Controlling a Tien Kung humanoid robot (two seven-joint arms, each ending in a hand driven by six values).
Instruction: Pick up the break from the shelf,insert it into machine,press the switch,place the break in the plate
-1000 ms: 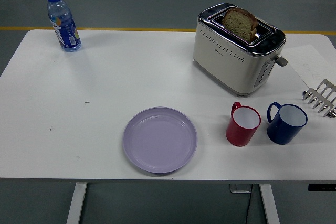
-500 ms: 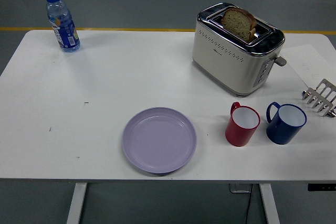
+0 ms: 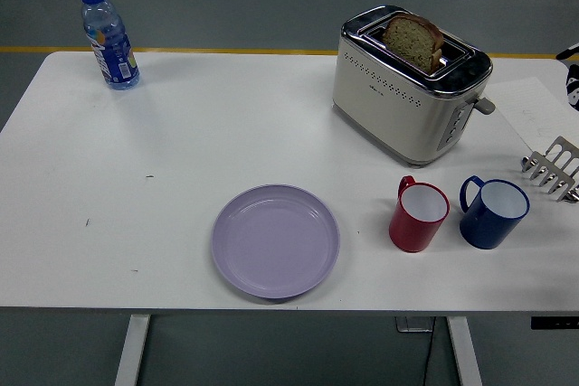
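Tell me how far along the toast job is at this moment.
Done: the bread slice stands in the toaster, sticking up out of the slot. In hand: only a bit of the right hand shows at the right edge, holding nothing. Left: pressing the toaster's switch, then moving the slice onto the purple plate, which has nothing on it.

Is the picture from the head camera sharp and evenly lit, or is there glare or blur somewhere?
Head view: sharp overall, with even, soft light; the white table shows only faint shadows; small bright reflections sit on the chrome top of the cream toaster; the black robot hand at the right edge is cropped.
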